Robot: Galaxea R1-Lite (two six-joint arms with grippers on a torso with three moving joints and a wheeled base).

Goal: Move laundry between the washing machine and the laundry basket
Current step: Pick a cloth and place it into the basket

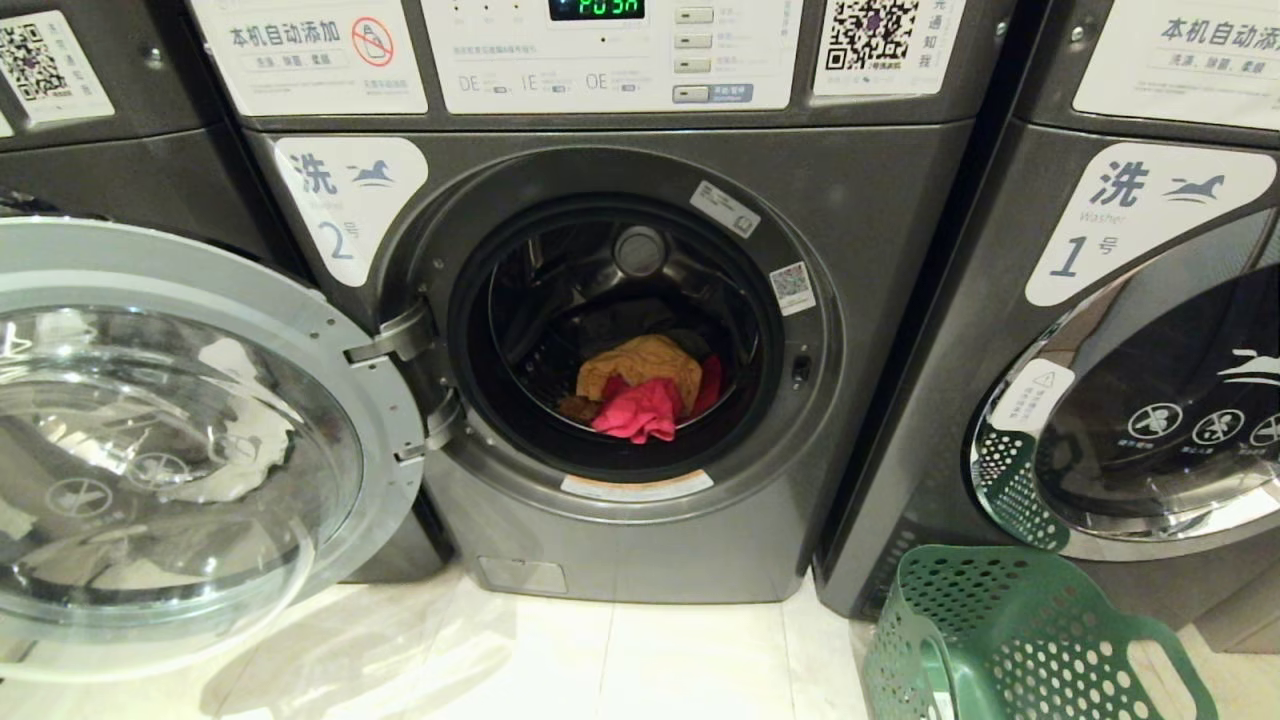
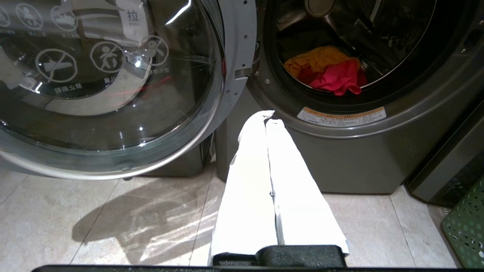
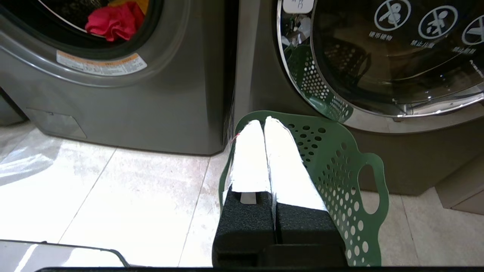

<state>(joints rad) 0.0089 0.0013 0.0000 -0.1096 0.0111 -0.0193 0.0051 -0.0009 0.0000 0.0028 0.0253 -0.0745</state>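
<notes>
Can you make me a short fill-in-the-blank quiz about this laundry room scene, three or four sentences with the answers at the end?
1. The washing machine with its door swung open carries a label with the number ____.
2. On top of the clothes in its drum lies a bright ____ garment, beside an orange-brown one.
3. The green laundry basket stands on the floor in front of the machine numbered ____.
4. The left gripper and the right gripper both have their fingers ____.

Answers: 2; pink; 1; shut
</notes>
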